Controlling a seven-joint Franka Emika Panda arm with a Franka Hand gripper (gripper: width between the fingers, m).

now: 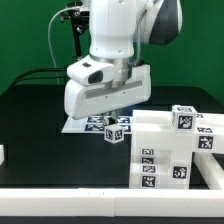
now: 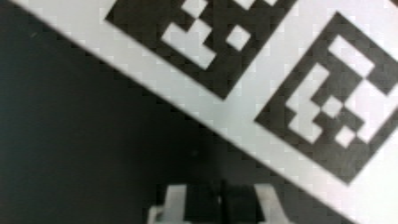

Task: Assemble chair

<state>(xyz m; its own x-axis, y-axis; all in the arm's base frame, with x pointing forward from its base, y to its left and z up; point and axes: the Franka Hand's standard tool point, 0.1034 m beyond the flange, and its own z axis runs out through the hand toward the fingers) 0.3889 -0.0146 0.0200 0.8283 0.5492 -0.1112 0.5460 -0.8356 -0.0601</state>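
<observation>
My gripper (image 1: 113,122) hangs low over the marker board (image 1: 74,125) at the table's middle. In the wrist view the fingers (image 2: 196,205) stand pressed together with only a thin dark line between them, and the gripper (image 2: 222,207) shows nothing held. A small white tagged block (image 1: 115,133) of the chair sits right below and in front of the hand. I cannot tell whether it touches the fingers. More white chair pieces (image 1: 165,160), bars and a slab with tags, are stacked at the exterior view's right.
The marker board fills the wrist view (image 2: 270,78) with large tags, very close to the camera, beside black table. A small white piece (image 1: 3,155) lies at the exterior view's left edge. A white rail (image 1: 80,195) runs along the front.
</observation>
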